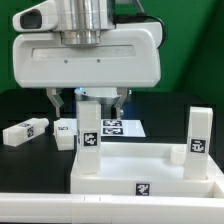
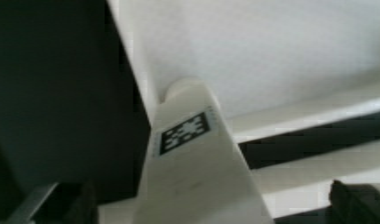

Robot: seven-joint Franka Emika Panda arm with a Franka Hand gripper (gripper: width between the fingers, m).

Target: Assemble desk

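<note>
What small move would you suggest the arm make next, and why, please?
Probably close the jaws. The jaws stand open on either side of the upright leg, which stands in the tabletop corner, so it looks ready to grip. A loose leg lies nearby, likely the next pick.

tabletop (image 1: 105, 183): white, black-and-white square tag on rim | upright leg (image 1: 89, 135): white, same tag | table (image 1: 20, 105): black | marker board (image 1: 125, 127): white with black tags | robot body (image 1: 90, 60): glossy white | backdrop (image 1: 195, 25): green

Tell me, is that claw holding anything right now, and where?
Nothing is held: the gripper stands open, its jaws clear of the upright desk leg between them.
</note>
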